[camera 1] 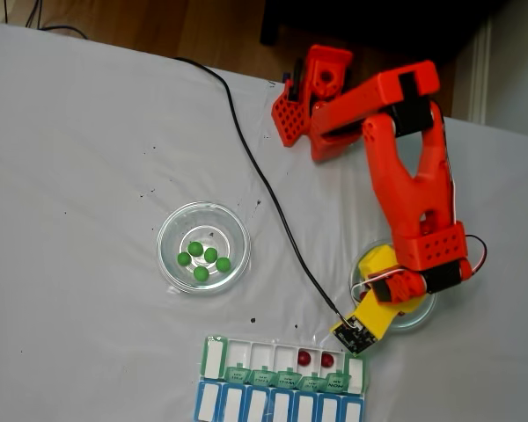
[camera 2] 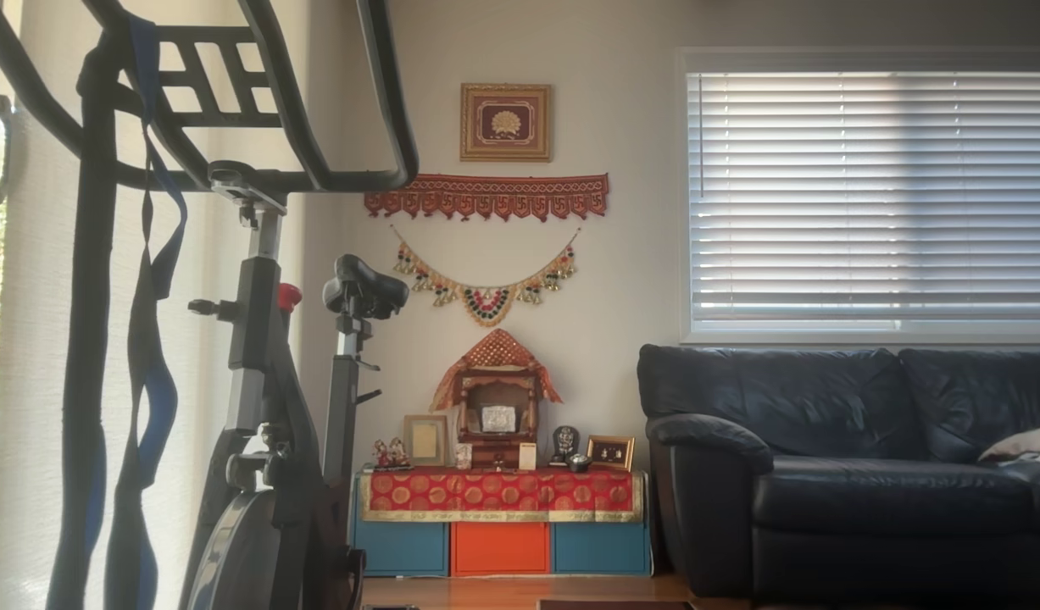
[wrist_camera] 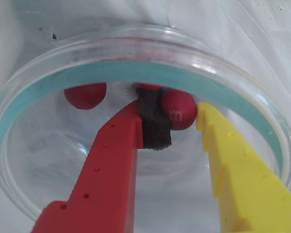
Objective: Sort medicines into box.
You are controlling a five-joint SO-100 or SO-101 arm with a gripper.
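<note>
Reaching into the glass dish (wrist_camera: 136,63), the gripper (wrist_camera: 170,114) risks pushing the glossy red ball (wrist_camera: 178,109) away, because it is round and may roll from between the fingers. The jaws stand partly open around this ball, the dark pad touching it, the yellow finger just beside. Two red balls already lie in the box (camera 1: 213,359).
</note>
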